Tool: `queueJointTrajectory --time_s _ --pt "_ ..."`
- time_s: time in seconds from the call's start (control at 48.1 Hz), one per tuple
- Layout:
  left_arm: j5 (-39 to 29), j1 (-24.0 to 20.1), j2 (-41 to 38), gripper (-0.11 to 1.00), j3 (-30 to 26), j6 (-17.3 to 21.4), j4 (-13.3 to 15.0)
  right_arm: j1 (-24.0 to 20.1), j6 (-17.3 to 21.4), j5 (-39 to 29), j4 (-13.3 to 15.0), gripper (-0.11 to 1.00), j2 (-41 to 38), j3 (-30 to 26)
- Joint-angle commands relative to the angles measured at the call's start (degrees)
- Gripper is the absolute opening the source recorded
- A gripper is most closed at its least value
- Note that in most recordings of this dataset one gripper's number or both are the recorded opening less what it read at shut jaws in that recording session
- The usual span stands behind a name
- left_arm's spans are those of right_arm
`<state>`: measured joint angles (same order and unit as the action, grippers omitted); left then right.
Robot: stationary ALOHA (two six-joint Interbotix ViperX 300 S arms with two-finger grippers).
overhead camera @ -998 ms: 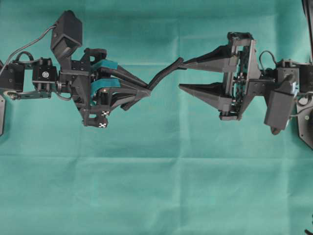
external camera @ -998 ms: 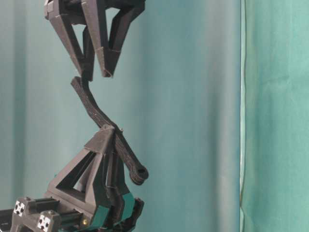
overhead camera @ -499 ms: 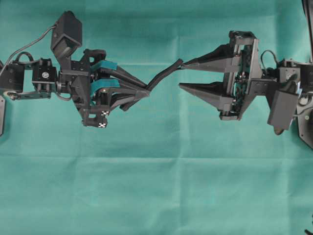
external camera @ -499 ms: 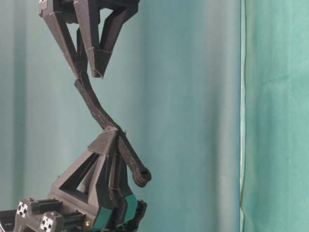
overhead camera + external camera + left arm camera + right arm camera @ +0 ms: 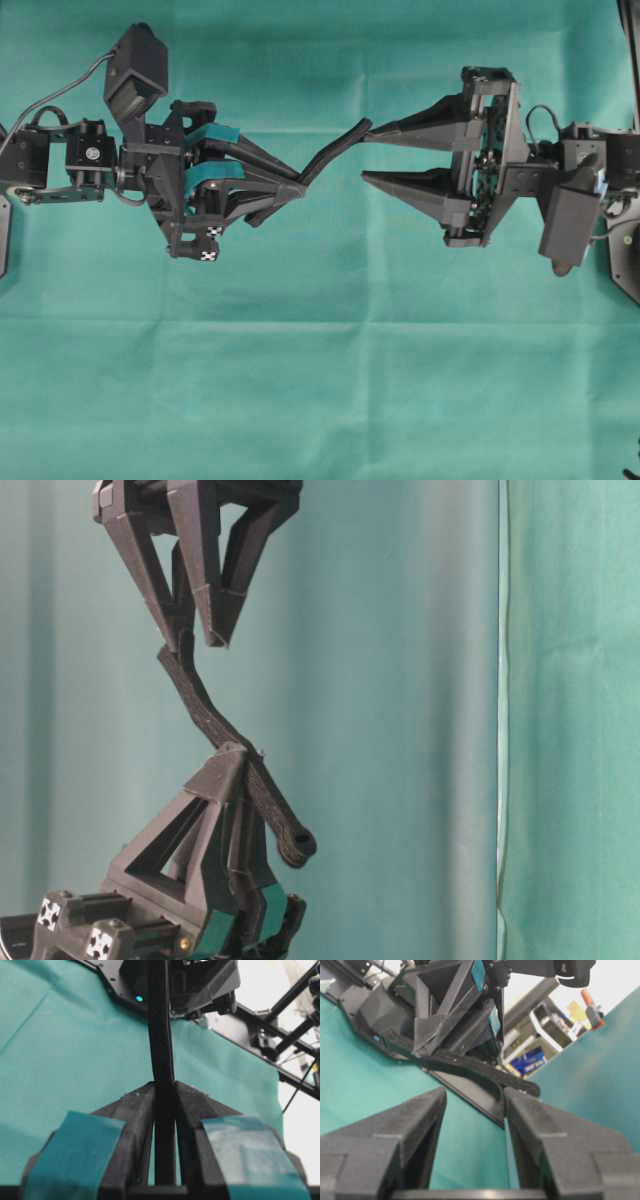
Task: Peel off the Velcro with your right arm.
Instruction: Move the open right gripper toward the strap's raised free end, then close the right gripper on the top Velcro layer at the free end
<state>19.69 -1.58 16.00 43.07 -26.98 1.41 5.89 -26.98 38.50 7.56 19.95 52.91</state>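
1. The bench (image 5: pixel 320 400) is covered by a green cloth, and both arms are held above it with nothing resting on it in the overhead view.
2. The left gripper (image 5: pixel 290 187), with teal tape on its fingers, is seen clamped tight on the Velcro (image 5: pixel 335 150); in the left wrist view the strap is pinched between the two closed jaws and runs straight up from them.
3. The right gripper (image 5: pixel 367 152) is seen with its jaws parted by a clear gap. The free end of the Velcro lies against the tip of one plain dark finger (image 5: pixel 535 1125), beside it and not between the two, so nothing is held by these jaws.
4. The Velcro is suspended in the air between the two grippers, bowed in a slight S in the table-level view (image 5: pixel 215 730), its rounded end hanging past the left jaws.
5. Judged risks: if the right jaws are closed from here, the strap may be missed altogether, since it sits outside the gap. If both layers are caught together, no peeling is achieved. A hard pull could drag the strap from the left jaws.
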Motion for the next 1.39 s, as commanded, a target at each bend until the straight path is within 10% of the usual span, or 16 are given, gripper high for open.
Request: queueJointTrajectory --time_s 0.0,0.27,1.372 --pt "0.53 -0.09 1.14 0.10 -0.53 0.00 0.09 0.18 0.09 1.76 0.00 0.07 0.35 -0.88" --pt "0.53 0.00 1.14 0.10 -0.53 0.09 0.09 1.05 0.00 2.64 -0.09 -0.09 0.26 -0.53" --pt "1.85 0.09 1.14 0.10 -0.35 0.09 0.09 -1.05 0.26 2.72 0.00 -0.09 -3.16 -1.14"
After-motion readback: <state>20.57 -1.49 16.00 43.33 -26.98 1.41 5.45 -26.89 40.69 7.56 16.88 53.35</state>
